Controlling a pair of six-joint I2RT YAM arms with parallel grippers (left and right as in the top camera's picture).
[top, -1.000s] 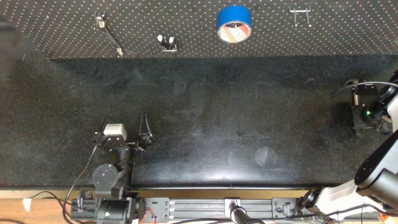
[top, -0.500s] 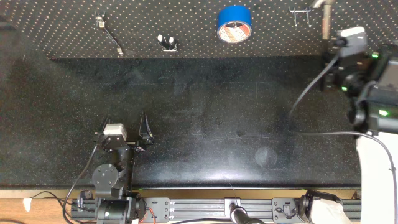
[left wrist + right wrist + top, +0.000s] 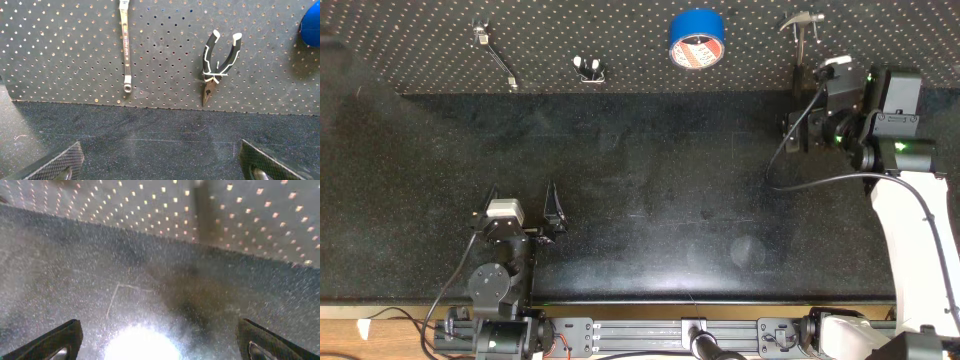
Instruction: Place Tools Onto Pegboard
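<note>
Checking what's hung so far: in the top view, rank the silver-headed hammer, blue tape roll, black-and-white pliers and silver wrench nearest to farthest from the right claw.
1. Silver-headed hammer, on the pegboard right by the right claw.
2. Blue tape roll, mid-board.
3. Black-and-white pliers, left of centre.
4. Silver wrench, far left.

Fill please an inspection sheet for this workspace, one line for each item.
Surface: black worktop, faint scratches.
Job's things: wrench, pliers, blue tape roll and hammer all hang on the pegboard.
Clutter: nothing seen.
End effectors: left end effector open, empty, low over the worktop; right end effector open, empty, near the hammer.
Cables: black cable loops from the right arm.
Surroundings: nothing seen.
</note>
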